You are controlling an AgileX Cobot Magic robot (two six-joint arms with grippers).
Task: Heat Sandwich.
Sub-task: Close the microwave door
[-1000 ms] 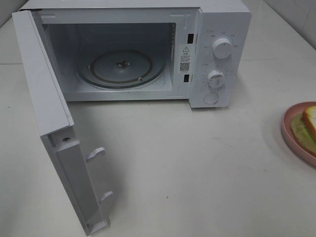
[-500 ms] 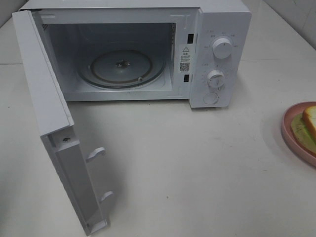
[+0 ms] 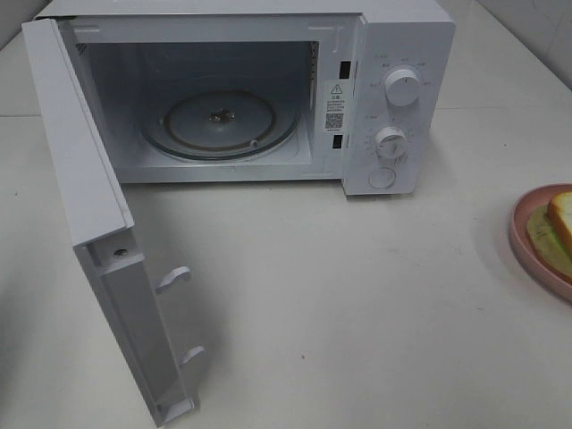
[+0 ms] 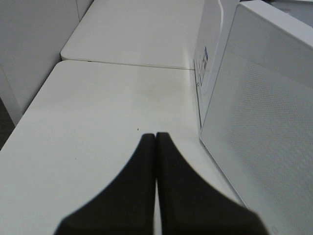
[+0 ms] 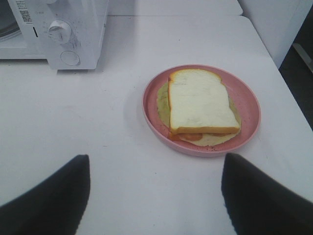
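Note:
The sandwich (image 5: pixel 198 100), pale bread with a tan crust over a greenish layer, lies on a round pink plate (image 5: pixel 247 95). In the exterior high view the sandwich (image 3: pixel 562 217) and the plate (image 3: pixel 523 239) are cut off at the right edge. My right gripper (image 5: pixel 156 157) is open and hovers just short of the plate, with nothing between its black fingers (image 5: pixel 54 196). My left gripper (image 4: pixel 155 135) is shut and empty, above the table beside the open microwave door (image 4: pixel 264 127). The exterior high view shows neither gripper.
The white microwave (image 3: pixel 402 54) stands at the back with its door (image 3: pixel 89 179) swung wide open to the left. Its glass turntable (image 3: pixel 219 121) is bare. Two knobs (image 3: pixel 402 87) sit on its right panel. White walls border the tables.

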